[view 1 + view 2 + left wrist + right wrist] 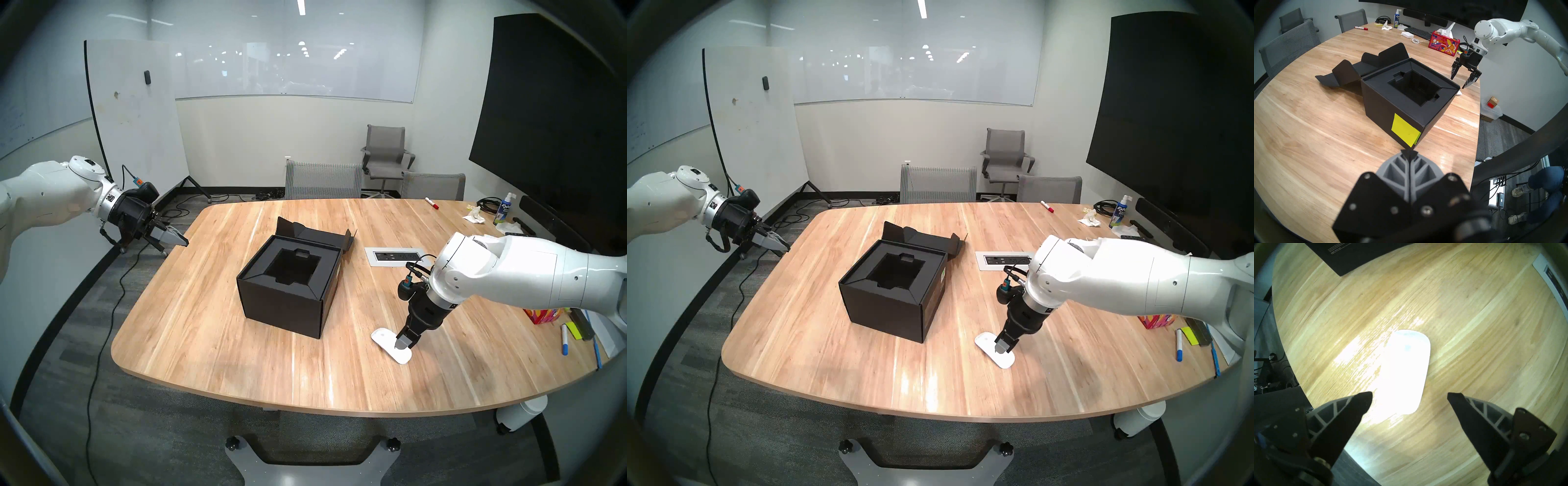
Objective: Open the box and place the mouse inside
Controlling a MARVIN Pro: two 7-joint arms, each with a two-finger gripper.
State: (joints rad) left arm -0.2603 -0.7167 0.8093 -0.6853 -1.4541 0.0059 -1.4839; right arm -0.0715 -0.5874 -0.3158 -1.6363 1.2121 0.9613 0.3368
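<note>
Mouse [1407,372] under spread right claw [1409,394].

table [210,305] | tissue box [1443,44] | red marker [431,203] | spray bottle [502,208]

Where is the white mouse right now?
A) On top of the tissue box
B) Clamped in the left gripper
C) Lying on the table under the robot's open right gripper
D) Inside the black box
C: the mouse lies flat on the wooden table, with the right gripper poised over it, fingers spread apart, while the opened box shows only an empty hollow and the left gripper is shut on nothing.
</note>
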